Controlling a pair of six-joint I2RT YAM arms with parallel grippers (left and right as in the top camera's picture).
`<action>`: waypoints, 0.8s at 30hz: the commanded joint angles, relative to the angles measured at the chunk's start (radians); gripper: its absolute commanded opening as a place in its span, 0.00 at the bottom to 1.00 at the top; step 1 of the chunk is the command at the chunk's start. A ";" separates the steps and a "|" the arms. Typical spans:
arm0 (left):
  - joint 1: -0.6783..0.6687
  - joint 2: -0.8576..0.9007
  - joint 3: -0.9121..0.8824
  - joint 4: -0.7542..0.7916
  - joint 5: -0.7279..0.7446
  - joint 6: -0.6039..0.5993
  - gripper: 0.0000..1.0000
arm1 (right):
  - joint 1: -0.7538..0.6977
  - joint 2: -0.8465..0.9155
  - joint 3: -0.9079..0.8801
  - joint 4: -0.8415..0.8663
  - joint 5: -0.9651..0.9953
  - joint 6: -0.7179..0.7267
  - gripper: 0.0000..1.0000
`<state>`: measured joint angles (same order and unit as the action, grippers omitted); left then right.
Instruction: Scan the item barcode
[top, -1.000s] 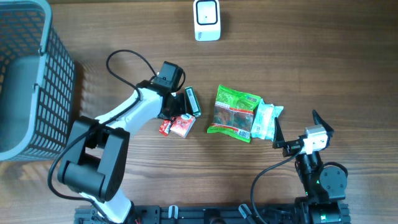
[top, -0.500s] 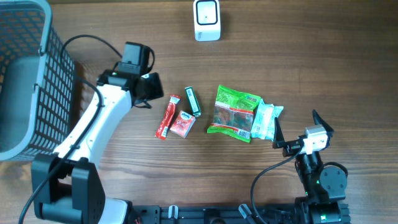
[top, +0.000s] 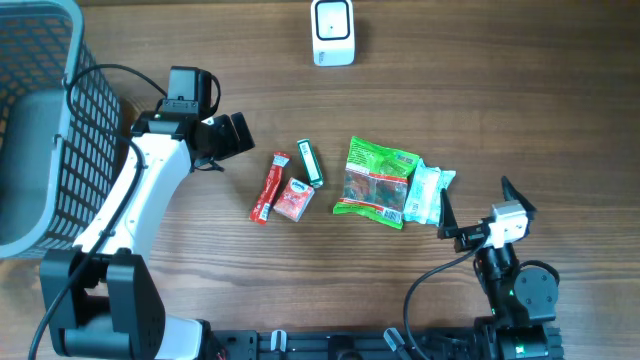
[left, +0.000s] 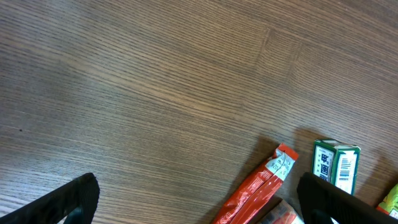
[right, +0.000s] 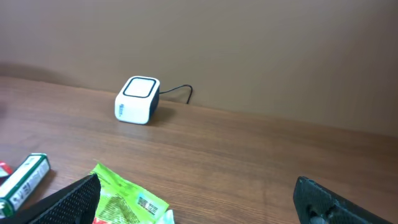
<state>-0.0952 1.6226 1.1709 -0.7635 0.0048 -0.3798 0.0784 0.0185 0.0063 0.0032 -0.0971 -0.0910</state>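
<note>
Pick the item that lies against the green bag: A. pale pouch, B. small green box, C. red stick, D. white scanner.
A: the pale pouch lies against the right edge of the green bag; the others lie apart from it.

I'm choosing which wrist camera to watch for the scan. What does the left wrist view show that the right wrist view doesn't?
Left wrist only: the red stick packet (at most a red sliver in the other), and the barcode on the green box. Right wrist only: the white scanner with its cable, and the printed front of the green snack bag. Both: the green box and the wooden table.
</note>
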 joint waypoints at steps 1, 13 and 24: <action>0.002 0.010 0.003 -0.001 -0.005 0.005 1.00 | -0.003 0.000 0.005 0.001 -0.049 0.046 1.00; 0.002 0.010 0.003 -0.001 -0.005 0.005 1.00 | -0.003 0.159 0.552 -0.364 -0.054 0.180 1.00; 0.002 0.010 0.003 -0.001 -0.005 0.005 1.00 | -0.003 0.963 1.590 -1.260 -0.062 0.067 1.00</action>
<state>-0.0952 1.6241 1.1709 -0.7624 0.0044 -0.3798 0.0784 0.8223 1.3922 -1.1183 -0.1497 0.0135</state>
